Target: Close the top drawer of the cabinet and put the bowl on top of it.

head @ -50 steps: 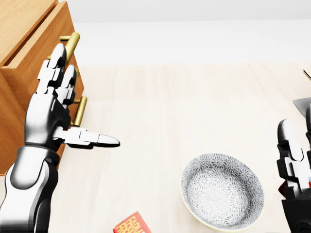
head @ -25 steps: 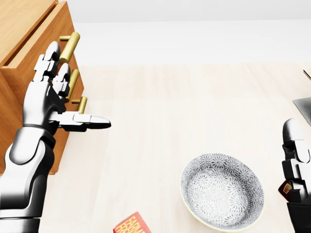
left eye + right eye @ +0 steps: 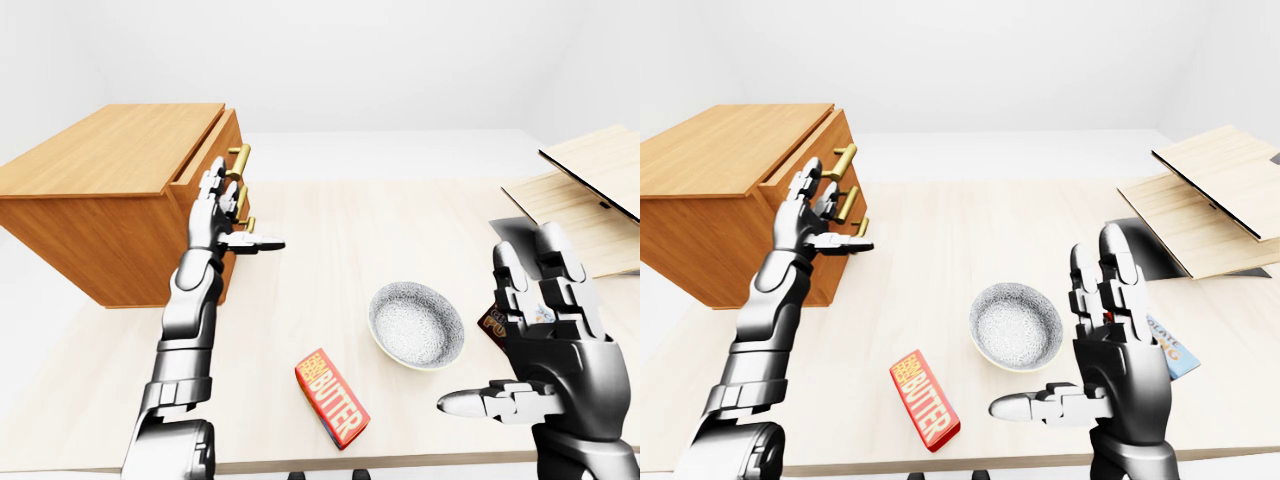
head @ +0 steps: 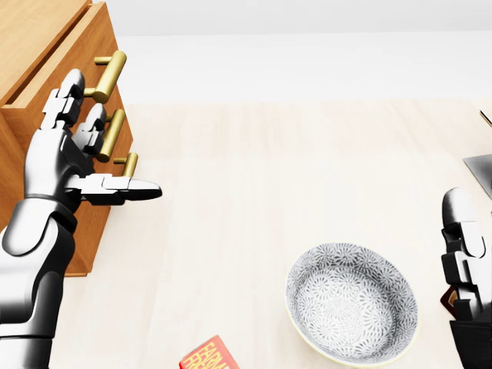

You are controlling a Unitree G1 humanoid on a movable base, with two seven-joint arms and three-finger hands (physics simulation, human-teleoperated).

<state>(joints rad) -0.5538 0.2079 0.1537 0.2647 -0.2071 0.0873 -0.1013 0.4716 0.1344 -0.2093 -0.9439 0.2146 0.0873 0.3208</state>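
Reaching toward the jutting top drawer [image 3: 222, 136] of the cabinet [image 3: 110, 170], the left robot hand [image 4: 63, 157] is released, fingers [image 4: 71, 88] spread near the handles [image 4: 110, 71]. The bowl [image 4: 352, 304] sits on the desk [image 4: 269, 154], just beside the right robot hand [image 3: 542, 335], also released.

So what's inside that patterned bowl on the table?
Nothing: the grey-and-white patterned round bowl shows only its own floral inside, down to the bottom. The patch of pale wooden table beneath it is covered.
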